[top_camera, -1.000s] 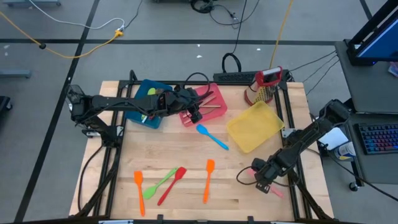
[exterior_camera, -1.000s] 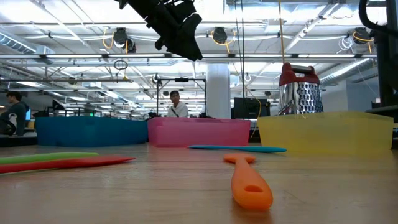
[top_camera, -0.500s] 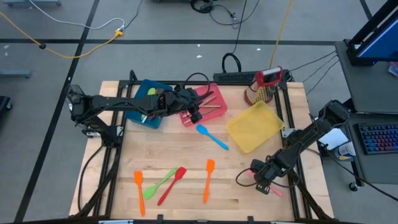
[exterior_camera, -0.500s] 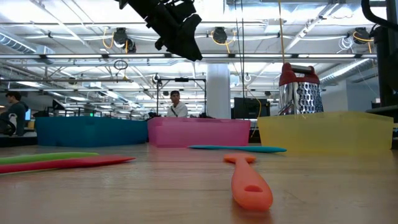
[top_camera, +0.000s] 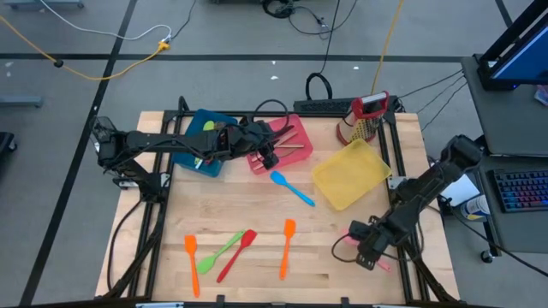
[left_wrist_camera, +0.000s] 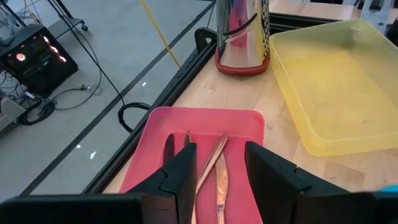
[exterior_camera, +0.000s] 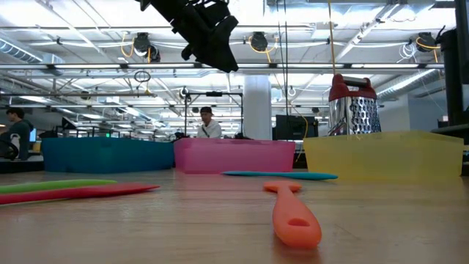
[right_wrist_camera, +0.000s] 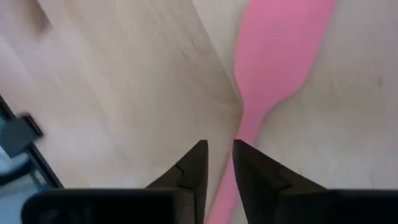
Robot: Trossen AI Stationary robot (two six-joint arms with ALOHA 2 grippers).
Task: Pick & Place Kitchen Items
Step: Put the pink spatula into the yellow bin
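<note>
My right gripper [right_wrist_camera: 216, 163] hangs low over the wooden table [top_camera: 257, 214] near its right front corner, fingers parted by only a narrow slot, clenched on nothing. The flat pink silicone spatula [right_wrist_camera: 273, 68] lies on the wood just beside that slot, its thin handle running under one finger [right_wrist_camera: 252, 168]; the blade is well clear of me. To take it properly I judge I should widen the slot, shift sideways until the handle sits between both fingers, press down to the wood and close on the neck, not the floppy blade. From this spatula, the shallow yellow plastic bin [top_camera: 351, 174] is the nearest container, farther back. My left gripper [left_wrist_camera: 217, 171] waits above the pink rectangular plastic bin [left_wrist_camera: 205, 134], fingers parted and empty, copper cutlery [left_wrist_camera: 214, 165] lying in the bin below it.
</note>
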